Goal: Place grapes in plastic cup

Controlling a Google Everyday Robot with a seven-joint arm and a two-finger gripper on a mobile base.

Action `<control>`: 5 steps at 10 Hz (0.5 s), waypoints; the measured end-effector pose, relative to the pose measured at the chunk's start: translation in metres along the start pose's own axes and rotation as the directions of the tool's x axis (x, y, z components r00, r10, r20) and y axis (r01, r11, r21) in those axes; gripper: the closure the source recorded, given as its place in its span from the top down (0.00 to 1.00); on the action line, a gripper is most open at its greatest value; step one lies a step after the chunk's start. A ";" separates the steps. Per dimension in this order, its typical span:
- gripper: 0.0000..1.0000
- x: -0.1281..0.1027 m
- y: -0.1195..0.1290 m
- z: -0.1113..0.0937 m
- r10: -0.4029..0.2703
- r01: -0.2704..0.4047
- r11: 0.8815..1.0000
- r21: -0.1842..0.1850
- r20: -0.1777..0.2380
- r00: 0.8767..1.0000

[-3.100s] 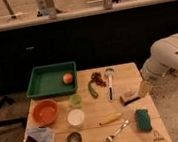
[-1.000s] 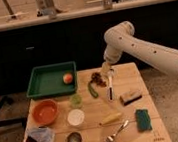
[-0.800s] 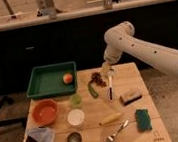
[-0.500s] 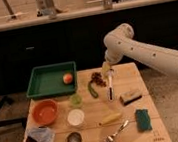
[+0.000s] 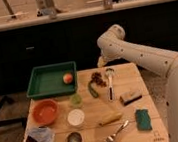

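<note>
Grapes (image 5: pixel 98 78) between green vegetable (image 5: pixel 92 89), utensil (image 5: pixel 110 84); end effector (image 5: pixel 102 63) near.

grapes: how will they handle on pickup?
Grapes look like a small loose bunch, so probably floppy, and berries may detach or squash. They are round, so strays could roll on the flat table. Gripper hangs open near their far side.

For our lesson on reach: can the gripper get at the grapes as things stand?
Probably yes. The gripper hangs open just behind the grapes, with nothing between them. A green pepper and a white utensil lie close on either side, so a descent from above looks safest.
</note>
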 end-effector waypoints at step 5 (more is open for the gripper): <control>0.80 -0.006 0.027 0.046 0.027 -0.042 0.986 -0.161 -0.096 0.995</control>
